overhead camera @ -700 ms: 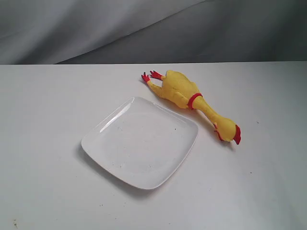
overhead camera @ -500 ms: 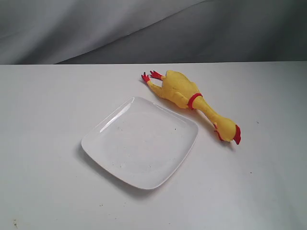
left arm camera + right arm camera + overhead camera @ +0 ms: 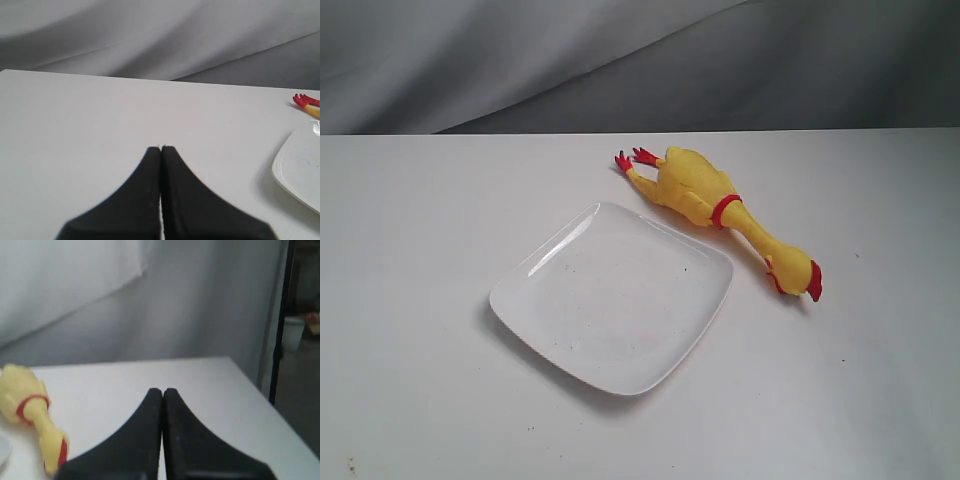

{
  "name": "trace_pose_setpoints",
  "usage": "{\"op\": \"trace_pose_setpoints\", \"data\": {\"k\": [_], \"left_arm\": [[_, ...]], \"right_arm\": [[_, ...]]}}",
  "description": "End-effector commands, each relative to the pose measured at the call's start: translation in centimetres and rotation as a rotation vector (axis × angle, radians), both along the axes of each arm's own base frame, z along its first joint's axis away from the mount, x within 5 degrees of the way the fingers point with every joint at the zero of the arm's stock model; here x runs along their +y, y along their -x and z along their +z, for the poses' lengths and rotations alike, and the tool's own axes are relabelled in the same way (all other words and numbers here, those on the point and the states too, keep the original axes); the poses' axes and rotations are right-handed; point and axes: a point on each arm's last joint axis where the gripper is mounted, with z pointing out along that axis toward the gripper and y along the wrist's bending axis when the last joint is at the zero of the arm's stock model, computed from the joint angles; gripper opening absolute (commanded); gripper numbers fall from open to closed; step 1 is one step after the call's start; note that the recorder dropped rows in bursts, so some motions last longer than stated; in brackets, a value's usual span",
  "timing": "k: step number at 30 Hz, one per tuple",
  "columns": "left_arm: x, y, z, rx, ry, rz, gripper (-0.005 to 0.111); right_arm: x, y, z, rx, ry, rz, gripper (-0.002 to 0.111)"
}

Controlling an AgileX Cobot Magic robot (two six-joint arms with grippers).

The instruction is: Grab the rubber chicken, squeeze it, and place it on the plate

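No shift — chicken [image 3: 695,185], plate [image 3: 610,300] on white table [image 3: 420,220]

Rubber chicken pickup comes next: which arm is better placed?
Right, probably. The rubber chicken lies near the right gripper; the left gripper sees only its feet, beyond the plate.

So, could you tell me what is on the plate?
Nothing rests on the plate; its whole top shows bare. The rubber chicken lies beside it on the table.
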Motion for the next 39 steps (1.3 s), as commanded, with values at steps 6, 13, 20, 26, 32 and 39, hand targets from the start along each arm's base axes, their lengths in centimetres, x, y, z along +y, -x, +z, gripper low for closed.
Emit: {"op": "trace_pose_setpoints", "data": {"k": [6, 13, 20, 26, 32, 39], "left_arm": [[0.0, 0.0, -0.1, -0.004, 0.009, 0.002, 0.0], [0.0, 0.0, -0.1, -0.004, 0.009, 0.002, 0.0], [0.0, 0.0, -0.1, -0.004, 0.009, 0.002, 0.0], [0.0, 0.0, -0.1, -0.004, 0.009, 0.002, 0.0], [0.0, 0.0, -0.1, -0.004, 0.009, 0.002, 0.0], [0.0, 0.0, -0.1, -0.004, 0.009, 0.002, 0.0]], "right_arm": [[0.3, 1.2, 4.7, -0.539, 0.081, 0.007, 0.0], [0.4, 2.2, 6.1, -0.749, -0.111, 0.091, 0.0], [0.4, 2.5, 9.6, -0.693, -0.319, 0.14, 0.0], [0.0, -0.5, 16.3, -0.449, -0.311, 0.074, 0.0], [-1.1, -6.8, 20.6, -0.118, -0.222, -0.023, 0.0], [-1.4, -15.0, 21.7, 0.241, 0.011, 0.056, 0.0]]}}
